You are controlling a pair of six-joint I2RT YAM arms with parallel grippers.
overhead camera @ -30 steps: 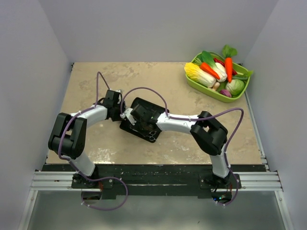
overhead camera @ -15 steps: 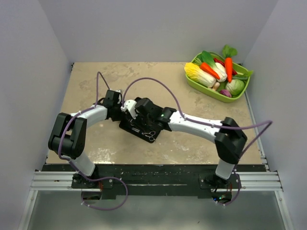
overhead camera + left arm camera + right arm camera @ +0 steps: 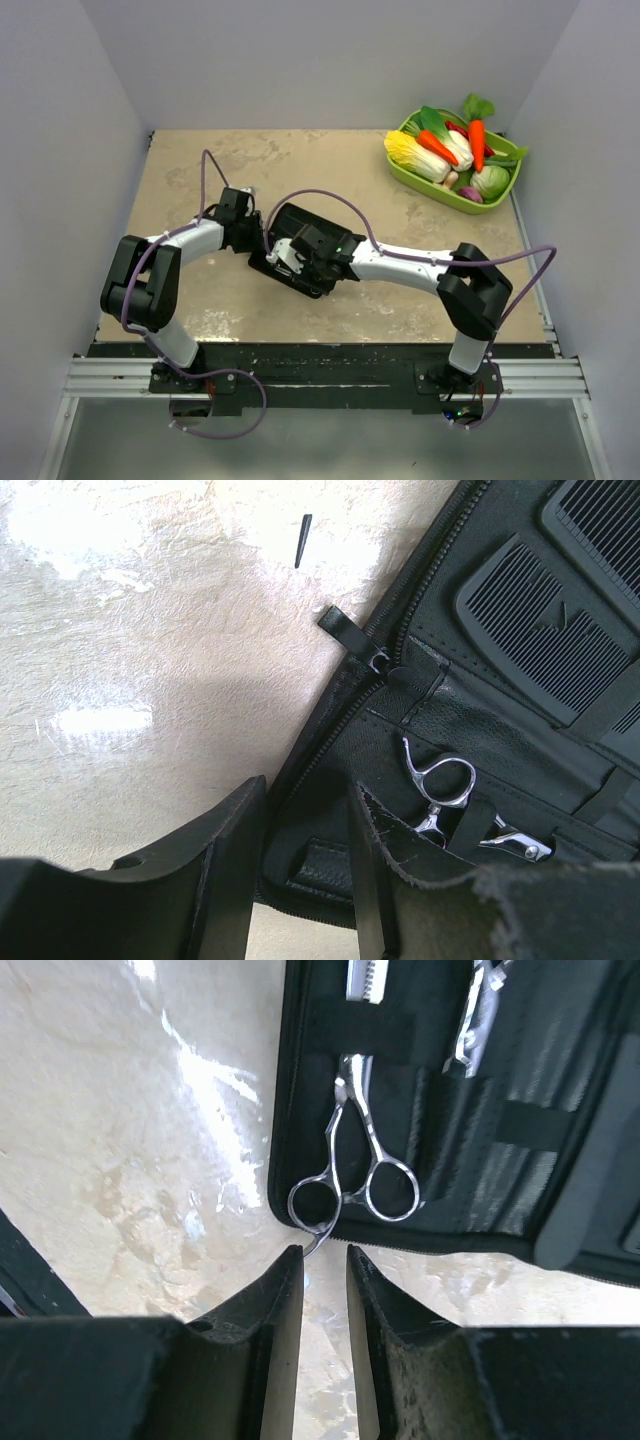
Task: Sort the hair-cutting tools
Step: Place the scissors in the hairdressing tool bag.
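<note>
Your right gripper point(image 3: 322, 1252) is the nearer one. Its jaws stand narrowly parted and empty, with only table point(image 3: 150, 1160) showing in the gap. One pair of scissors point(image 3: 352, 1088) lies straight ahead of it in the open case point(image 3: 305, 1080). Its long axis runs in line with the fingers, with the rings just past the fingertips and the blades pointing away under a strap point(image 3: 360, 1030). I judge that any push or pull should run along that axis. Your left gripper point(image 3: 305, 790) looks clamped on the case's near edge, and the combs point(image 3: 545, 640) sit tucked beyond it.
</note>
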